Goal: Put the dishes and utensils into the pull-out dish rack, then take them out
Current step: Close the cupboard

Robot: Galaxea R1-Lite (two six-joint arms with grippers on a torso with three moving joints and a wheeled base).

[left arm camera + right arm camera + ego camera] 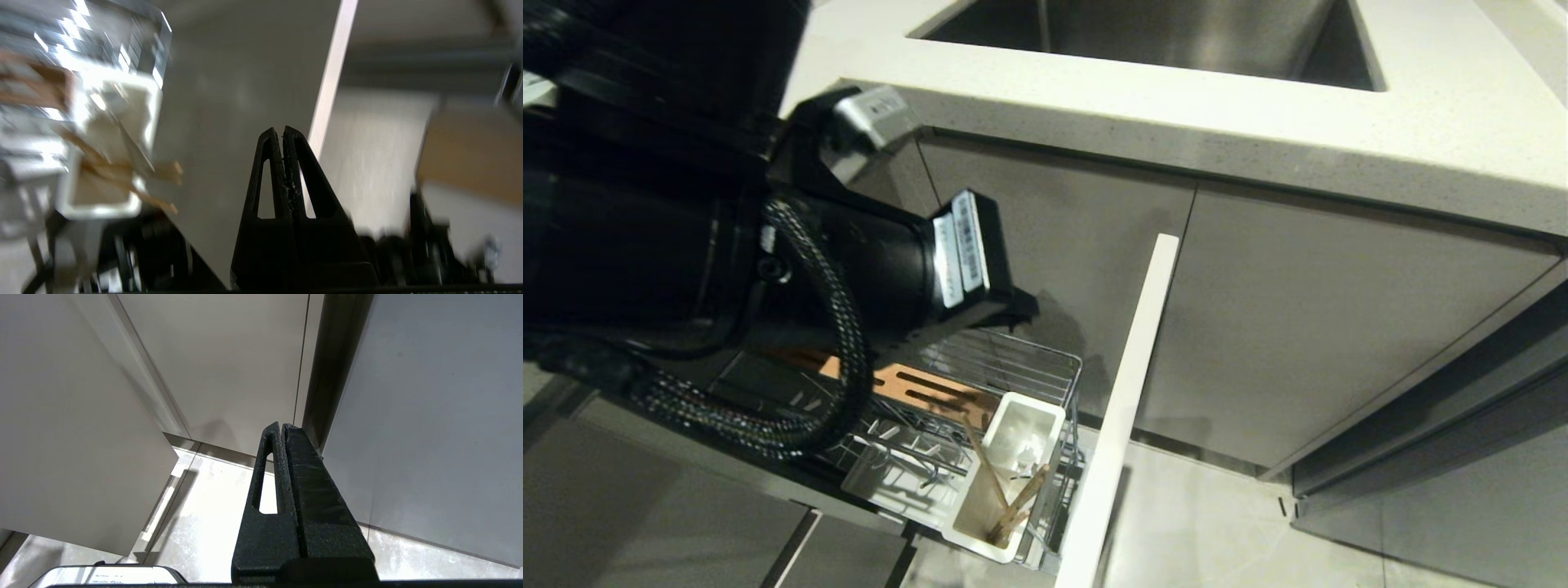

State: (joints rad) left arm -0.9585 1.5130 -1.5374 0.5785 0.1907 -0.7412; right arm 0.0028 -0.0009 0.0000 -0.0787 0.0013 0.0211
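We see the pull-out dish rack (pixel 1013 367) drawn out below the counter (pixel 1258 131): chrome wire, slotted wooden strip (pixel 923 388), white utensil cup (pixel 1005 482) holding the chopsticks (pixel 1005 498), white front panel (pixel 1123 408) beside it. Left gripper (pixel 283 130) pressed closed, empty, beside the cup. Right gripper (pixel 282 426) closed, empty, over floor (pixel 204 506).

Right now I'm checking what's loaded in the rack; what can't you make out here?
- Left part of the rack: head view, hidden behind the left arm.
- Plate, bowl, fork: not visible anywhere.
- Chopsticks in the cup: left wrist view, blurred.
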